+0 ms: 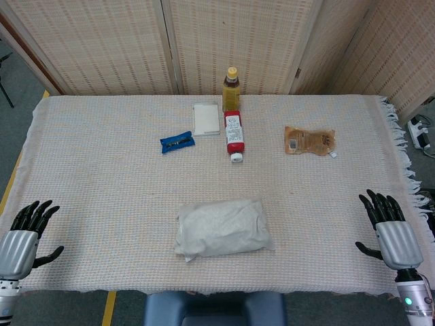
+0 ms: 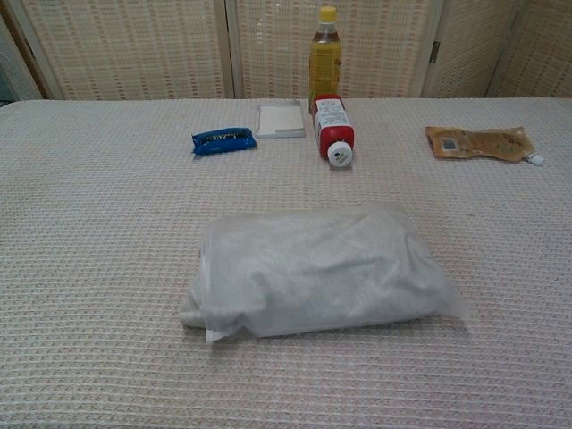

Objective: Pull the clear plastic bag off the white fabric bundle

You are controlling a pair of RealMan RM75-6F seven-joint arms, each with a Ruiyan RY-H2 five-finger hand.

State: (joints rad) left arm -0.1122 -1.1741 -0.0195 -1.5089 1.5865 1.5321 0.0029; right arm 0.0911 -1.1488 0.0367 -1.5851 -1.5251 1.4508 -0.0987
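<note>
The white fabric bundle lies in the near middle of the table, still wrapped in its clear plastic bag. The bag's open end seems to be at the near left corner. My left hand hovers at the table's near left edge, fingers spread and holding nothing. My right hand is at the near right edge, fingers apart and empty too. Both hands are well away from the bundle. The chest view shows neither hand.
At the back stand a yellow-capped bottle, a red bottle lying on its side, a white flat box, a blue packet and a brown pouch. A woven cloth covers the table.
</note>
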